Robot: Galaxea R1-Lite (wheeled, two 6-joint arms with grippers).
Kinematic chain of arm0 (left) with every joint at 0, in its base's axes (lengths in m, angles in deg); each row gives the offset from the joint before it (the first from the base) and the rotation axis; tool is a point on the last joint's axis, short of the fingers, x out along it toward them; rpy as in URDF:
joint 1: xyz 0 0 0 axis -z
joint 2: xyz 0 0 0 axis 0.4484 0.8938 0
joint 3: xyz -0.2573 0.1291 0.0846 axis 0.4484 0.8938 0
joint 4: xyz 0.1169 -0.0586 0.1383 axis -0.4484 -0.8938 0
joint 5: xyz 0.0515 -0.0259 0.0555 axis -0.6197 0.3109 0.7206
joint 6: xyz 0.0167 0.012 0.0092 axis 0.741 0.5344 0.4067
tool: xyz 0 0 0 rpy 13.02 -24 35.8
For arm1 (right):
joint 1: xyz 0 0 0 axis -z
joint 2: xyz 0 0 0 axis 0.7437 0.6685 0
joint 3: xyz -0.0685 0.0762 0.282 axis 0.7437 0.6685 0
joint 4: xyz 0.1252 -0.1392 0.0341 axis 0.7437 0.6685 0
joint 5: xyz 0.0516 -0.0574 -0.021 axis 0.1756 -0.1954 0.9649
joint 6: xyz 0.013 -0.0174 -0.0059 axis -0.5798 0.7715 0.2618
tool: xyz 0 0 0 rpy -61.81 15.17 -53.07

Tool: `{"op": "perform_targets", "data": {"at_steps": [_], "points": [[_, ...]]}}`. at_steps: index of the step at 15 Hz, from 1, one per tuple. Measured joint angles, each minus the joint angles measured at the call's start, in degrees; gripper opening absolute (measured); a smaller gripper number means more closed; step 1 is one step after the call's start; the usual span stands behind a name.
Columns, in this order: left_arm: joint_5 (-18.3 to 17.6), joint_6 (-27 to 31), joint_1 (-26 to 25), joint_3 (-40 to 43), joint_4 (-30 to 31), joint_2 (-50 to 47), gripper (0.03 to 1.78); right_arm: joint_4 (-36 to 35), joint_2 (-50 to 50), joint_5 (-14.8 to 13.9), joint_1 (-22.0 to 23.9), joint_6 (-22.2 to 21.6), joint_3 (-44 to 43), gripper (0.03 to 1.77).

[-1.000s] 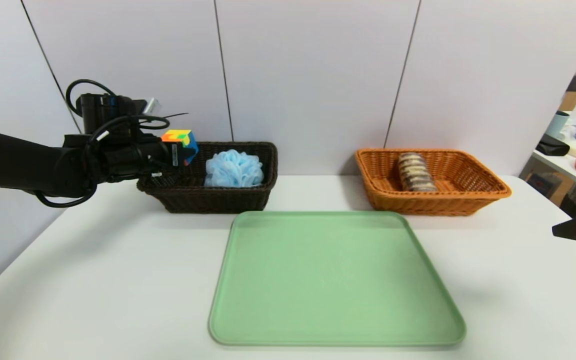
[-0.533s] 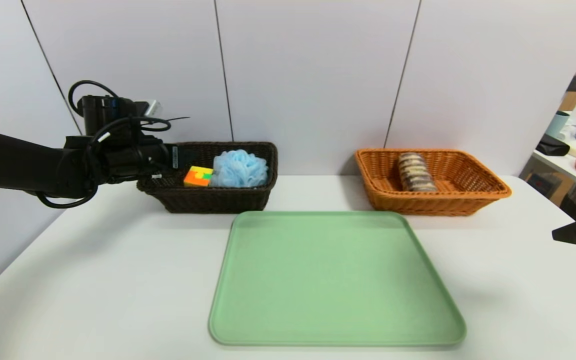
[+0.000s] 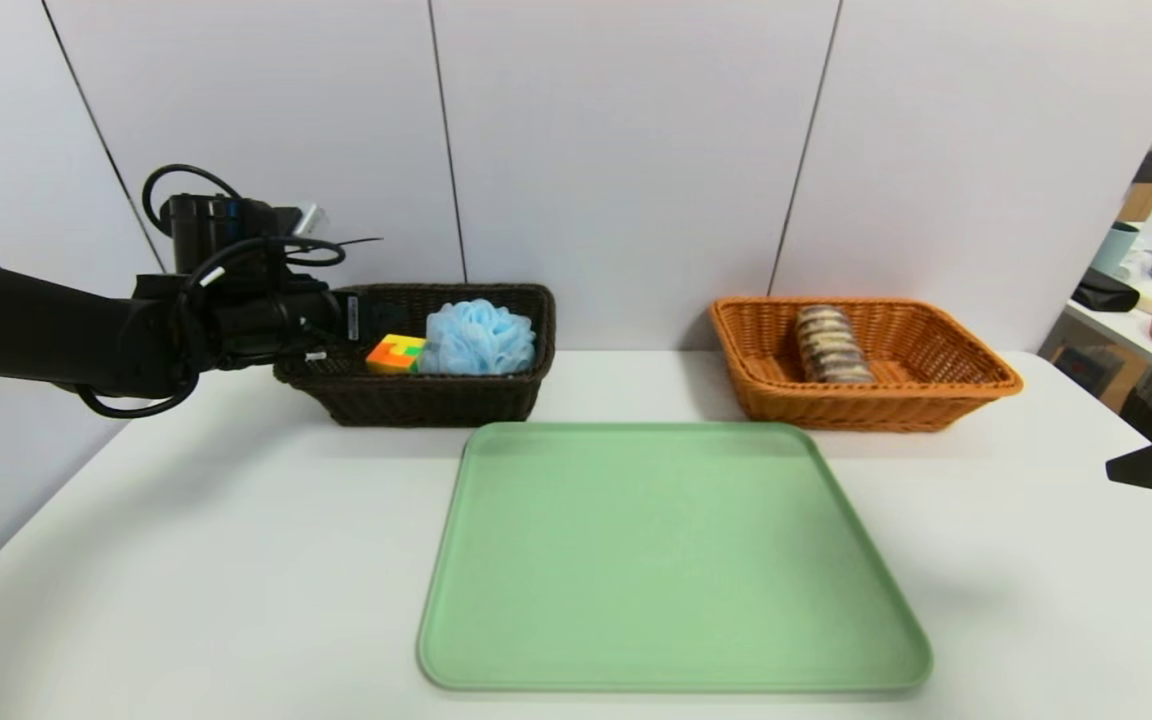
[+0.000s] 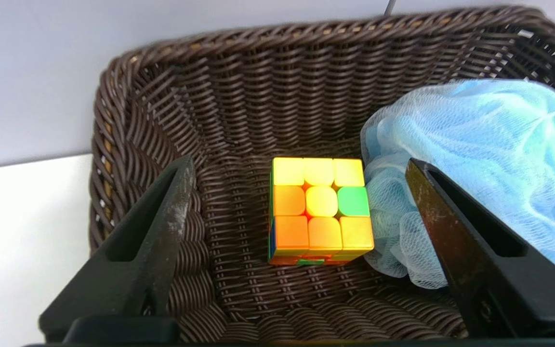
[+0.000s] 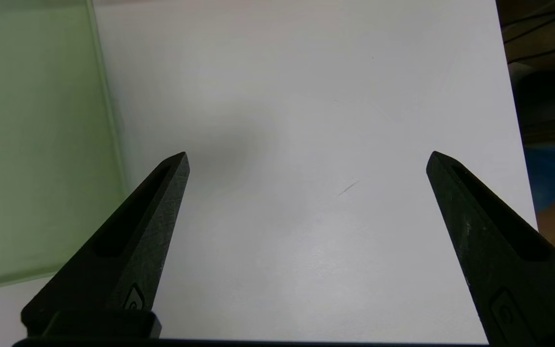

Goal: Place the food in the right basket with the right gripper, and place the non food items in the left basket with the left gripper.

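**Sorting looks finished: every item sits in its basket**

The green tray (image 3: pixel 674 560) serves as landmark, and it lies bare. Behind its left corner stands the left basket (image 3: pixel 436 400), dark brown, holding both non food items: the puzzle cube (image 4: pixel 320 209) rests on the woven floor, touching the blue bath puff (image 4: pixel 489 164) beside it. The left tool (image 4: pixel 299 166) hovers over that basket's left end, jaws spread wide and gripping nothing, the cube lying free between and beyond its tips. Behind the tray's right corner, the right basket (image 3: pixel 866 395) holds the food (image 3: pixel 831 345), a striped roll. The right tool (image 5: pixel 306 161) hangs open and empty over bare surface (image 3: pixel 186 560) to the tray's right. Judging by this, only pulling the left arm back remains.
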Motion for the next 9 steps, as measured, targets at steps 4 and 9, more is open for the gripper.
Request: {"op": "perform_targets", "data": {"at_steps": [4,9], "points": [[0.0,-0.1,0.4,0.0,-0.8,0.9,1.62,0.1,-0.5,0.0,-0.3,0.1,0.0,1.7],[0.1,-0.1,0.6,-0.2,-0.7,1.1,1.66,0.1,-1.1,0.1,-0.3,0.1,0.2,1.7]]}}
